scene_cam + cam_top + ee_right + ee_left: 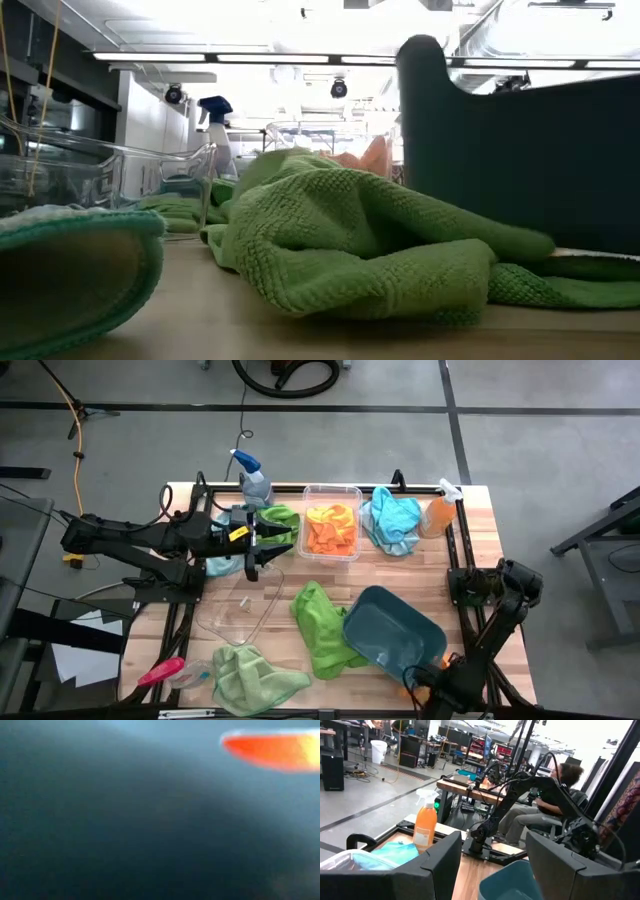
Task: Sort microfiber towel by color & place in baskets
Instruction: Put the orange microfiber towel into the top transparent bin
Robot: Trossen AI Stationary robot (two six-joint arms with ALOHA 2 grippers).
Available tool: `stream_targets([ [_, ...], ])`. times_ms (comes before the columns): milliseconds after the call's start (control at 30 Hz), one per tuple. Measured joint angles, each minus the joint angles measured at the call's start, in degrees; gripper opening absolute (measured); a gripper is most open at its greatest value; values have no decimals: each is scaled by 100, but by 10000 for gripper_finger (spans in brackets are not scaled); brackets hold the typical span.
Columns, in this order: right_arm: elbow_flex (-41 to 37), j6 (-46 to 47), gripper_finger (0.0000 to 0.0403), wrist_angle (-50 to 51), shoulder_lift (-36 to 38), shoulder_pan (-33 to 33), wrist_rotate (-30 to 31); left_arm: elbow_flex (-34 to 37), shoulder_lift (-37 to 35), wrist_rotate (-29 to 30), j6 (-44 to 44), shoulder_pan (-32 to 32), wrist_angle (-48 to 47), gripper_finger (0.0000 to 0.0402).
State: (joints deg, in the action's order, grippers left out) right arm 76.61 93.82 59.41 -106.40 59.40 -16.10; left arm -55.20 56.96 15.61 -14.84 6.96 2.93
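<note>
High view gives you the teal basin [395, 632] tilted over a lime green towel [318, 618]; orange towels [331, 528] fill the clear tub [352, 520] beyond it. Your left wrist view shows the left end effector [492, 865] gaping, empty. Your right end effector [425, 678], at the basin's near corner: I cannot tell.

In the high view, bare wood lies open along the right edge of the table [490, 550]. The centre is blocked by a green towel [322, 622] and the teal basin [395, 632]; the top edge is crowded by the tub [333, 532], spray bottles [252, 475] and a blue towel [393, 520].
</note>
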Motion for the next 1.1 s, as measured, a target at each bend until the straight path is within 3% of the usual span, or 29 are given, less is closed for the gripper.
stream_targets([
  [467, 1885, -1851, 2, 359, 1154, -173, 80, 0, -413, 1, 148, -421, -1, 209],
  [567, 2356, -2762, 2, 370, 1358, -480, 668, 0, -418, 1, 150, -475, -1, 209],
  [867, 3356, -6795, 1, 443, 1717, -1992, 3418, 2, -370, 1, 154, -509, -4, 209],
  [1000, 3487, -8343, 1, 288, 1794, -2870, 4194, 3, -357, -39, 156, -494, 100, 209],
  [1100, 3487, -9404, 1, 0, 1874, -3558, 4371, 4, -364, -409, 159, -447, 539, 209],
])
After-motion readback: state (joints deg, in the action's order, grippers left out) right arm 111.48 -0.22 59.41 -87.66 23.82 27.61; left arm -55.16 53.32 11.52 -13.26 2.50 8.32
